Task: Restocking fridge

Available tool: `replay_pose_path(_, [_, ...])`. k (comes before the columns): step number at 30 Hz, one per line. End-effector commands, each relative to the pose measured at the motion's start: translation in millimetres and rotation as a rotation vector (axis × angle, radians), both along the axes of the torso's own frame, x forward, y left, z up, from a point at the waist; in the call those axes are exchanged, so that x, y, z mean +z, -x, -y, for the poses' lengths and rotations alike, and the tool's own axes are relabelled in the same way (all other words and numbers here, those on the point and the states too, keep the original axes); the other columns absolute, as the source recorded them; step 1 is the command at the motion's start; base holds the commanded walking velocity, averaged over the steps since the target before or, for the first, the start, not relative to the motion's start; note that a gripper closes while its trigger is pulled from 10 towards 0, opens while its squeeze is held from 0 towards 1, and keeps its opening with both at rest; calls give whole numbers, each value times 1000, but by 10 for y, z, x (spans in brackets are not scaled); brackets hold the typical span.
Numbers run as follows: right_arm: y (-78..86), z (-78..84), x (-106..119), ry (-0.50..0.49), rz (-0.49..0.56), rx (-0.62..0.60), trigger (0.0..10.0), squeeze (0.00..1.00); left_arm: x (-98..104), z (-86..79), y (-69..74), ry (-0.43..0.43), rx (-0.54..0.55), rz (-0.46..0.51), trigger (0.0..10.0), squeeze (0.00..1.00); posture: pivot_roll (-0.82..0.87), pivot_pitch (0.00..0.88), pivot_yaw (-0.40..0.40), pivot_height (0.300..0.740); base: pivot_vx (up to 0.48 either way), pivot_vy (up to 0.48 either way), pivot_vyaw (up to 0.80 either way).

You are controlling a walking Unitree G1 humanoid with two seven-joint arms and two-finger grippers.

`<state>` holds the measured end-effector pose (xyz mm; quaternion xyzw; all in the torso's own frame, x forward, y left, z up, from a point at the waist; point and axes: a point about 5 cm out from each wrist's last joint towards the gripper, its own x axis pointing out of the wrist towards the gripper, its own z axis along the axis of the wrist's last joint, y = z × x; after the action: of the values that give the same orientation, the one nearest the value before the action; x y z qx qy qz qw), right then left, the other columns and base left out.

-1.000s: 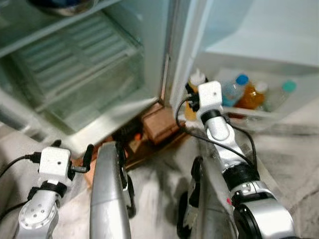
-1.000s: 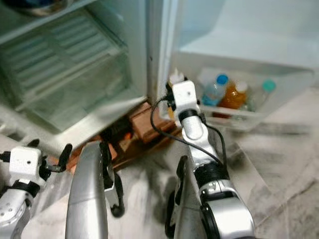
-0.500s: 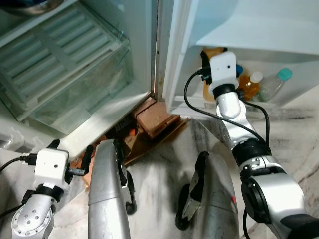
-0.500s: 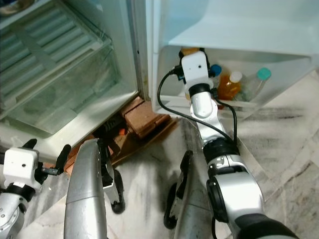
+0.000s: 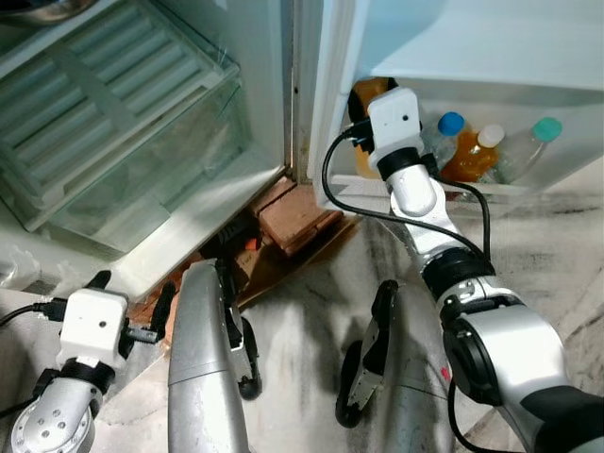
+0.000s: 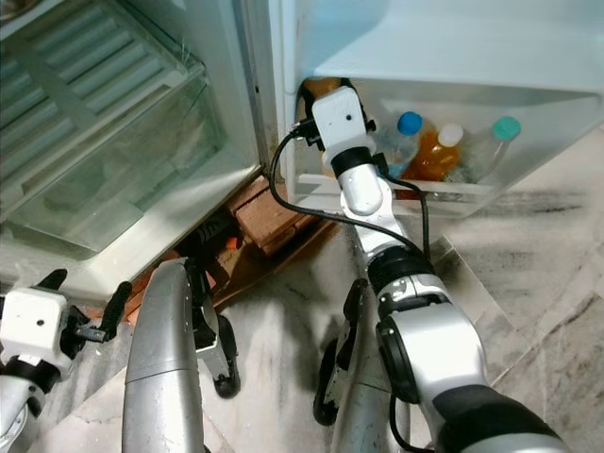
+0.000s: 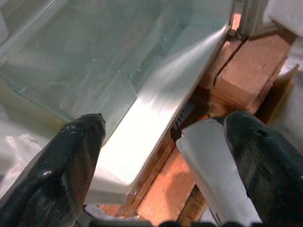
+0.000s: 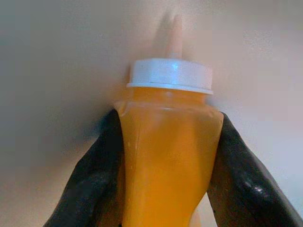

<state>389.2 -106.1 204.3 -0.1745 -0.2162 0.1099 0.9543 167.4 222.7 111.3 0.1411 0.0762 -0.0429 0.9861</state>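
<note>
Right gripper point(image 8: 165, 189) pinches the orange sauce bottle point(image 8: 166, 156) at the left end of the fridge-door shelf point(image 5: 491, 189), upper centre of frame; lower it upright beside the blue-capped bottle point(image 5: 445, 137) before you release, while the left gripper point(image 7: 165, 156), fingers spread, idles lower left.

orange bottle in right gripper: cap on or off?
On. In the right wrist view a white cap sits on the neck of the orange bottle, which the right gripper clamps between its two black fingers.
</note>
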Motion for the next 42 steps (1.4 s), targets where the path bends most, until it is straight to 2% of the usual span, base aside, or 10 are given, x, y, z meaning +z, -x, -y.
replay_pose_path(1, [-3, 55, -172, 13, -86, -18, 10000, 0, 10, -39, 106, -25, 14, -27, 10000, 0, 344, 411, 2, 516, 0, 0, 0])
replay_pose_path(10, [-7, 21, -80, 145, 12, -36, 10000, 0, 65, -167, 236, -70, 56, -49, 10000, 0, 380, 453, 17, 516, 0, 0, 0])
replay_pose_path(16, [-14, -53, 91, 151, 118, -49, 10000, 0, 66, -150, 309, -78, 46, -73, 10000, 0, 384, 474, 34, 516, 0, 0, 0])
replay_pose_path(21, [-24, -36, -98, 94, -3, -75, 10000, 0, 65, -122, 310, -77, 33, -82, 10000, 0, 381, 479, 38, 516, 0, 0, 0])
replay_pose_path(24, [-8, 53, -358, -13, -163, -125, 10000, 0, 77, -115, 308, -77, 30, -84, 10000, 0, 390, 482, 36, 516, 0, 0, 0])
replay_pose_path(28, [27, 185, -559, -121, -272, -189, 10000, 0, 85, -114, 304, -79, 32, -83, 10000, 0, 385, 479, 35, 516, 0, 0, 0])
replay_pose_path(34, [56, 346, -692, -185, -345, -249, 10000, 0, 52, -70, 240, -69, 18, -76, 10000, 0, 364, 462, 27, 516, 0, 0, 0])
replay_pose_path(40, [31, 443, -654, -230, -354, -276, 10000, 0, 30, -50, 139, -60, 14, -58, 10000, 0, 345, 432, 16, 516, 0, 0, 0])
replay_pose_path(41, [26, 445, -641, -234, -351, -275, 10000, 78, 27, -48, 125, -60, 13, -57, 10000, 0, 343, 429, 14, 516, 0, 0, 0])
replay_pose_path(42, [17, 449, -614, -240, -341, -275, 10000, 1000, 27, -45, 112, -59, 13, -53, 10000, 0, 340, 425, 13, 516, 0, 0, 0])
